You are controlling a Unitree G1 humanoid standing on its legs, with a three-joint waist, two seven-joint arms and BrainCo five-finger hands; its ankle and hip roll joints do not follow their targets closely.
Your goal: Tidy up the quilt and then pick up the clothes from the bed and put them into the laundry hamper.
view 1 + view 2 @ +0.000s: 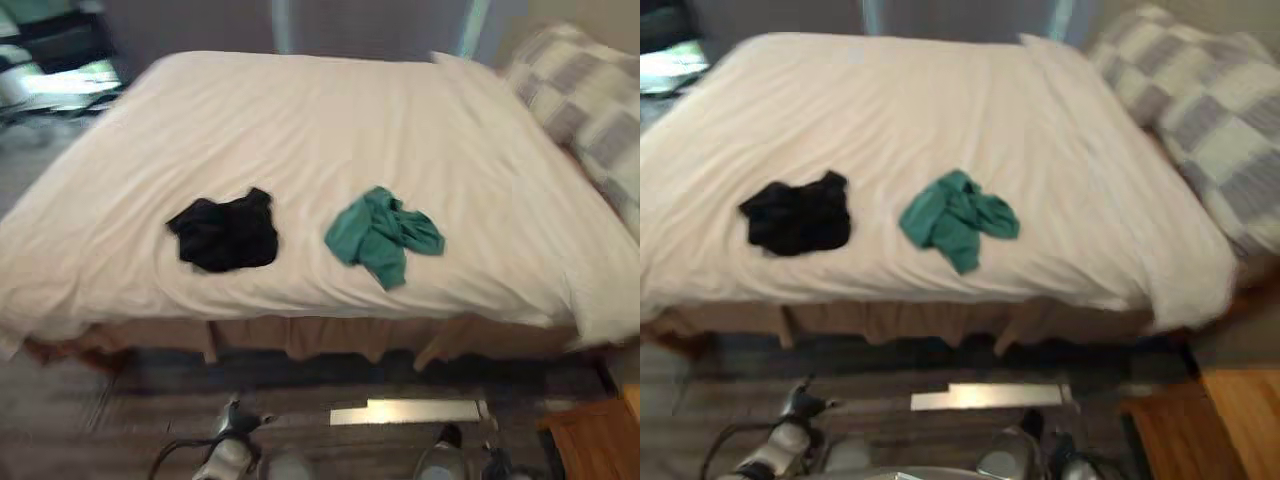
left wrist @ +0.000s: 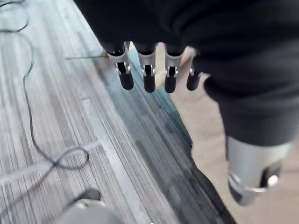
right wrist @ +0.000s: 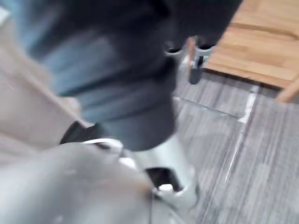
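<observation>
A white quilt (image 1: pixel 330 140) lies spread flat over the bed, with light creases. On its near half rest two crumpled garments: a black one (image 1: pixel 225 232) on the left and a green one (image 1: pixel 382 235) a short way to its right. My left hand (image 2: pixel 147 77) hangs over the grey floor beside the bed's edge, fingers straight, holding nothing. My right hand (image 3: pixel 194 70) also hangs low over the floor near a wooden piece, fingers relaxed and empty. Both hands are well below and in front of the garments.
Checkered grey-and-white pillows (image 1: pixel 585 95) lie at the bed's right end. The brown bed skirt (image 1: pixel 300 335) runs along the near side. A wooden piece of furniture (image 1: pixel 595 440) stands at the lower right. A pale strip (image 1: pixel 405 411) marks the floor before the bed.
</observation>
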